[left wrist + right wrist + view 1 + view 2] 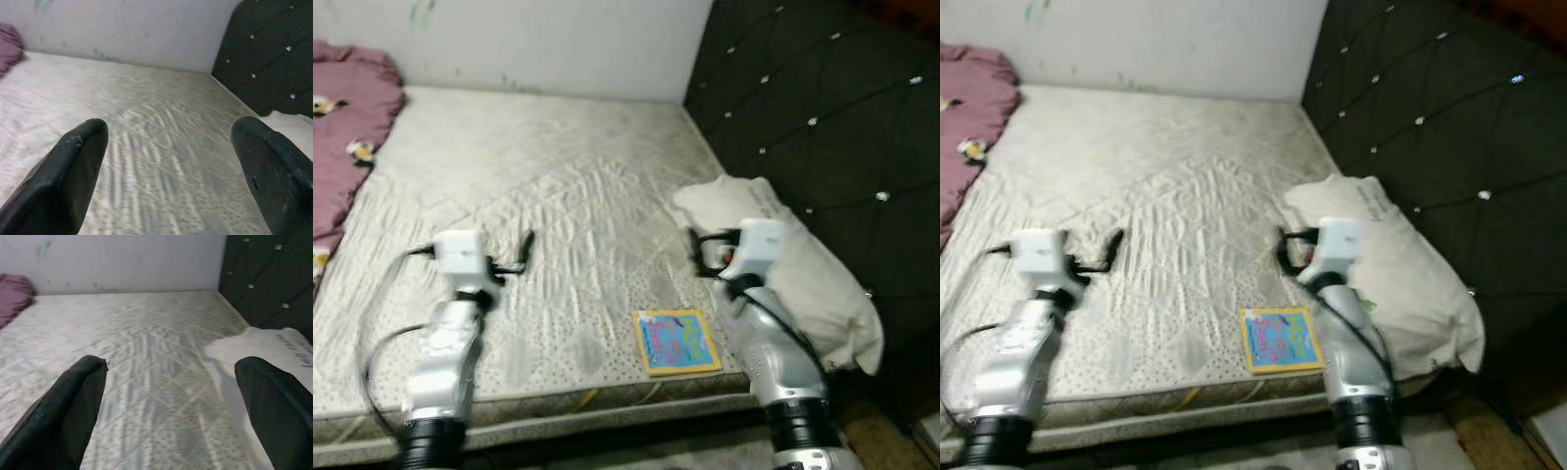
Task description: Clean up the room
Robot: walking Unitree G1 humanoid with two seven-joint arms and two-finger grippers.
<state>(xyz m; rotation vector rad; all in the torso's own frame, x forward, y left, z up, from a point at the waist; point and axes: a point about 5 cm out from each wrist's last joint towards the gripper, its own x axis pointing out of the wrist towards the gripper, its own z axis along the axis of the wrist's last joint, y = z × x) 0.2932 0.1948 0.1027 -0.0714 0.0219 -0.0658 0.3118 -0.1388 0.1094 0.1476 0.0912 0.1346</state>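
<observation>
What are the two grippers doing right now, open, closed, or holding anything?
Left gripper: open, empty, above the mattress.
Right gripper: open, empty, above the mattress beside the pillow.

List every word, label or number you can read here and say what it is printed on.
Nothing can be read outright.
Book on the mattress: colourful cover lettering, too blurred to read.
Pillow by the headboard: dark print along its edge, too blurred and cut off to read.
Pink blanket: small cartoon patches, no legible text.
</observation>
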